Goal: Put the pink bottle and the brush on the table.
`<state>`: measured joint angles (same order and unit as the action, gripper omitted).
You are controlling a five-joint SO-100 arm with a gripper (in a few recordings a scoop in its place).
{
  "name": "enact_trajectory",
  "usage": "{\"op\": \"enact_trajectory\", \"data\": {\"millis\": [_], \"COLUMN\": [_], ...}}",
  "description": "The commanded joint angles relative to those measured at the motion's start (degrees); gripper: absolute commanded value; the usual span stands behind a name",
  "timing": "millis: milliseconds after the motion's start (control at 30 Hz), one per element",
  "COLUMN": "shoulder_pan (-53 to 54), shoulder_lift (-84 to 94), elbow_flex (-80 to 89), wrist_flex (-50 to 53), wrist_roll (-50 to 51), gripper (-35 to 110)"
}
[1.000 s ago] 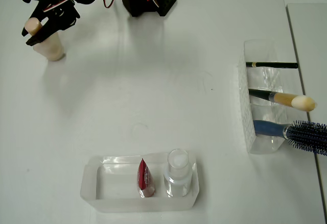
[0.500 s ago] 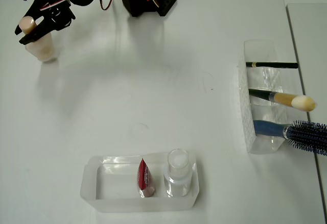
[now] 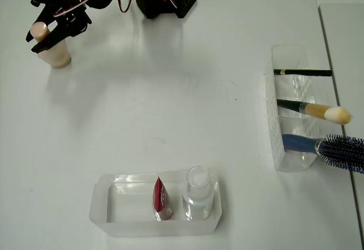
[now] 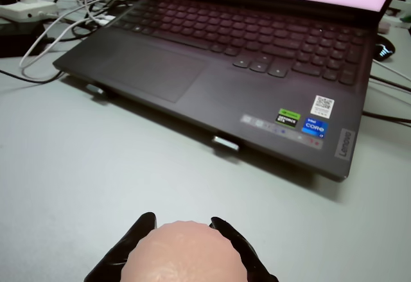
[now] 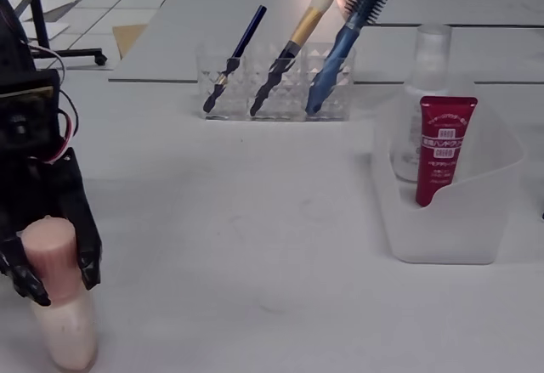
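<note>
Pink bottle (image 5: 58,305), probably light, stiff and smooth, stands on the surface (image 3: 170,102), hand (image 5: 51,258) clamping its cap.

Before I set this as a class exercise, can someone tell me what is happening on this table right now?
The robot arm's claw is closed around the cap of the pink bottle, which stands upright on the white table at its far left corner in the overhead view. The brush sits in the clear organiser between a dark pencil and a blue hairbrush. A red tube and a clear bottle stand in a tray.
</note>
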<state>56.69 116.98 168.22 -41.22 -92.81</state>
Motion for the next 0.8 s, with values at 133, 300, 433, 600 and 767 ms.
{"op": "enact_trajectory", "data": {"millis": [133, 300, 433, 600, 767], "shoulder_pan": [0.4, 0.4, 0.4, 0.4, 0.5], "shoulder_lift": [-1.1, -1.0, -0.9, -0.9, -0.8], "elbow_flex": [1.0, 1.2, 1.3, 1.5, 1.8], "wrist_flex": [-3.3, -3.3, -3.3, -2.9, -2.7], "wrist_roll": [-1.9, -2.2, -2.2, -2.3, -2.3], "gripper": [0, 0, 4, 10, 15]}}
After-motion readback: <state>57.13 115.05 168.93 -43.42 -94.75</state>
